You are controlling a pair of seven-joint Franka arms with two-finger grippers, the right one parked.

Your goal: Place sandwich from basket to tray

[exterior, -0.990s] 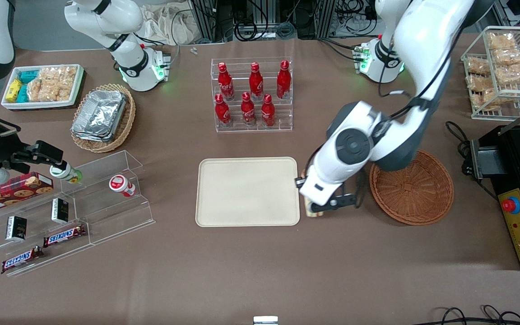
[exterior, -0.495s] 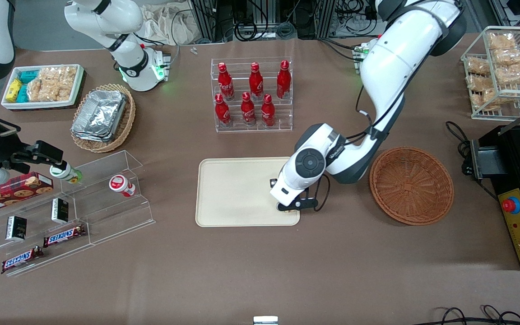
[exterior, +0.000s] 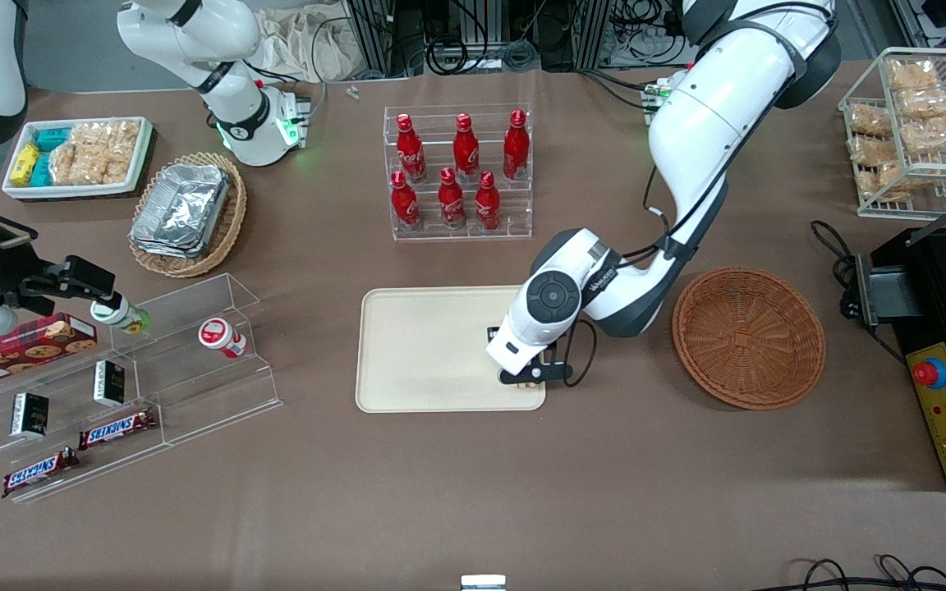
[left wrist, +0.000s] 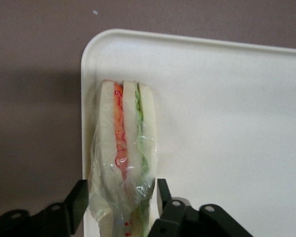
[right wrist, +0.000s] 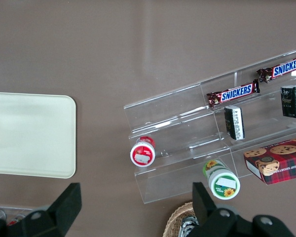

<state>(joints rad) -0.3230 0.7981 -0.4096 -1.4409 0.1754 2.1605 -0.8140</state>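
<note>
A brown table seen from the front camera, with a cream tray [exterior: 432, 349] at its centre. The working arm reaches down over the tray, and its gripper [exterior: 527, 379] hangs at the tray's corner toward the working arm's end of the table, the one nearer the front camera, at about four o'clock from the tray's middle. In the wrist view the gripper [left wrist: 119, 202] has its two dark fingers [left wrist: 78, 201] at either side of the sandwich [left wrist: 122, 148], and the jaws are opening around it, at about the width of the wedge. The sandwich is a clear-wrapped white-bread wedge with orange, red and green filling layers showing along its edge. It sits just inside the tray's rounded corner [left wrist: 91, 47], alongside the rim; whether it rests on the tray floor or is held just above it cannot be told. The round reddish-brown wicker basket [exterior: 748, 337] stands on the table at about three o'clock from the tray, well apart from the gripper, with nothing in it
</note>
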